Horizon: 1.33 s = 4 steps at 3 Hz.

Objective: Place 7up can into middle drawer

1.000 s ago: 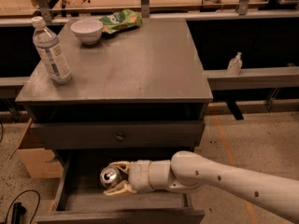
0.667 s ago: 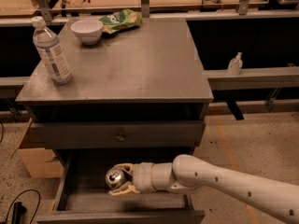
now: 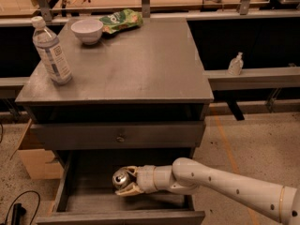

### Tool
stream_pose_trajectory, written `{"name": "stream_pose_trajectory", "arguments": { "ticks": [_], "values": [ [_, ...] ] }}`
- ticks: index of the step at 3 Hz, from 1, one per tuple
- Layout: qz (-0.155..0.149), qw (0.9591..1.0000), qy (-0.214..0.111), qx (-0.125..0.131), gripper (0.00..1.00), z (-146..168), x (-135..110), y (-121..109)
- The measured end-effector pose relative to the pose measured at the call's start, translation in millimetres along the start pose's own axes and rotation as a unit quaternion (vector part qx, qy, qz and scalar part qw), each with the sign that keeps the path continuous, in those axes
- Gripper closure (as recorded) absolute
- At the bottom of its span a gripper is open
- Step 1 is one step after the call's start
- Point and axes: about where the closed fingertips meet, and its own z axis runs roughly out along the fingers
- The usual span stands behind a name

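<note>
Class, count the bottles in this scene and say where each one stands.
2. The water bottle stands left on the cabinet top; a small pump bottle stands on the ledge to the right. The hand, inside the middle drawer, holds a 7up can, not a bottle.

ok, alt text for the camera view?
A white robot arm reaches from the right into the open middle drawer of a grey cabinet, its claw closed on a soda can. On the cabinet top stand a water bottle and a white bowl, with a green snack bag behind.
</note>
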Motion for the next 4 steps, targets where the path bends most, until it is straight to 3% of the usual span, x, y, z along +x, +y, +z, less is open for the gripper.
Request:
{"name": "stream_pose_trajectory", "arguments": {
  "ticks": [1, 3, 4],
  "values": [
    [0.008, 1.0, 0.004, -0.001, 0.61, 15, 20, -6],
    [0.017, 0.9997, 0.016, 0.002, 0.15, 31, 32, -13],
    [0.023, 0.9993, 0.028, 0.009, 0.0, 30, 30, -12]
  ]
}}
